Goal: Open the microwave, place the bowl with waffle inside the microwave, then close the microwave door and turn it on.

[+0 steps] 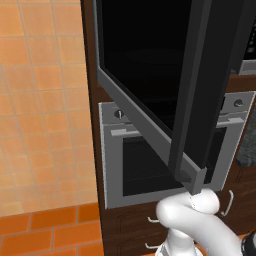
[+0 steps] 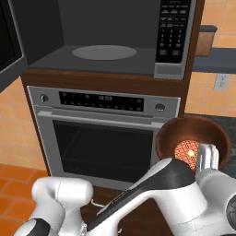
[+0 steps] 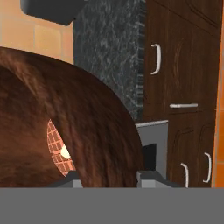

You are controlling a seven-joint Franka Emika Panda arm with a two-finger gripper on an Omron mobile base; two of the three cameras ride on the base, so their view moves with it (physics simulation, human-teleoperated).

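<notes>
The microwave (image 2: 110,55) stands open, with its grey cavity and round turntable (image 2: 104,52) bare. Its black glass door (image 1: 150,75) is swung out wide to the left and fills the left base view; only the door's edge (image 2: 9,46) shows in the right base view. The brown bowl (image 2: 203,129) hangs tilted in the air, below and right of the cavity, in front of the oven's right end. The orange waffle (image 2: 186,150) lies inside it. My gripper (image 2: 208,159) is shut on the bowl's rim. In the hand view the bowl (image 3: 87,122) and waffle (image 3: 57,146) fill the left.
The silver oven (image 2: 101,138) sits directly under the microwave. The microwave's keypad panel (image 2: 173,32) is on its right side. A wall shelf with a brown container (image 2: 207,40) lies further right. Dark wood cabinets with handles (image 3: 188,87) show in the hand view.
</notes>
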